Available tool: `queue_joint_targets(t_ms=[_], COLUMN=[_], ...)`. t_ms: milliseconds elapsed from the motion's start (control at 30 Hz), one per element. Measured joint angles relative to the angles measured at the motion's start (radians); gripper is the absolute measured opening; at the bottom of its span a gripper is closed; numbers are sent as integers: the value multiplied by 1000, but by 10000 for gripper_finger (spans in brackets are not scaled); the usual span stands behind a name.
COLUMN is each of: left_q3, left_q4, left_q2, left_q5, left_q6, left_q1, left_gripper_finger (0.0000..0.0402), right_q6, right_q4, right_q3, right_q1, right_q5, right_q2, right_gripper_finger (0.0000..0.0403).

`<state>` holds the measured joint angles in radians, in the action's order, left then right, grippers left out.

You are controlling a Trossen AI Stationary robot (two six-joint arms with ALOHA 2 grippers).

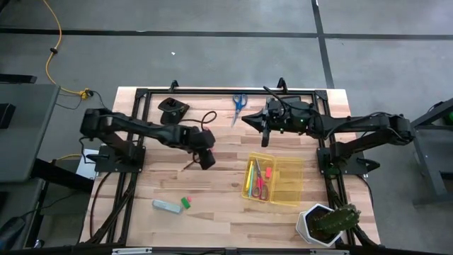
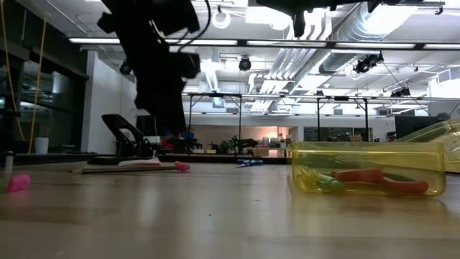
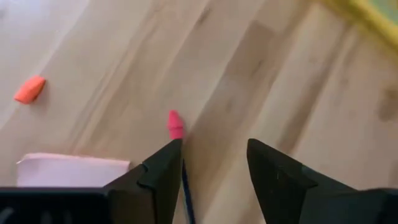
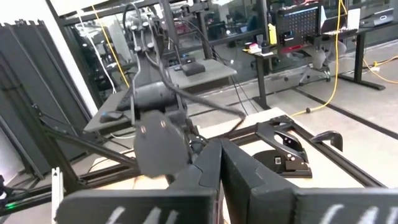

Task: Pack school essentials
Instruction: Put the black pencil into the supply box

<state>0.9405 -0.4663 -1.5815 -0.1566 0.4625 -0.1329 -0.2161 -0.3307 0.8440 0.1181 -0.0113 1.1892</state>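
A thin pencil [image 2: 126,170] lies flat on the wooden table, its pink eraser end [image 3: 175,124] pointing toward the table's right. My left gripper [image 3: 211,146] hangs open well above that end, slanting down. One fingertip is well above the shaft and clear of it in the low view [image 2: 169,129]. A pale pink pad [image 3: 68,169] and a small orange piece [image 3: 29,89] lie nearby. The yellow box [image 1: 272,180] at the right holds red-handled scissors [image 1: 260,185] and a yellow marker [image 1: 250,178]. Blue-handled scissors [image 1: 238,104] lie at the far middle, beside my shut, level right gripper [image 4: 221,180].
A black stapler [image 1: 173,110] stands at the far left. A pale oblong thing [image 1: 166,205] and a small green piece [image 1: 186,202] lie near the front left. The potted cactus [image 1: 322,223] stands at the front right corner. Bare wood lies between the pencil and the box.
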Motion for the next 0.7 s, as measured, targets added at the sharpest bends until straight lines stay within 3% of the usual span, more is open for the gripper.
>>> queue_joint_targets(t_ms=[233, 400, 700], left_q3=[0, 1, 5], left_q4=[70, 109, 107], left_q2=[-114, -174, -237], left_q5=[-4, 55, 10], left_q6=[8, 9, 6], left_q1=[-31, -45, -39], left_gripper_finger=[170, 170, 163], right_q6=[15, 15, 15], right_q4=[13, 20, 20], right_q3=[0, 0, 0], right_q1=[0, 0, 0], right_q5=[0, -1, -1], right_q2=[0, 0, 0], right_gripper_finger=[0, 0, 0])
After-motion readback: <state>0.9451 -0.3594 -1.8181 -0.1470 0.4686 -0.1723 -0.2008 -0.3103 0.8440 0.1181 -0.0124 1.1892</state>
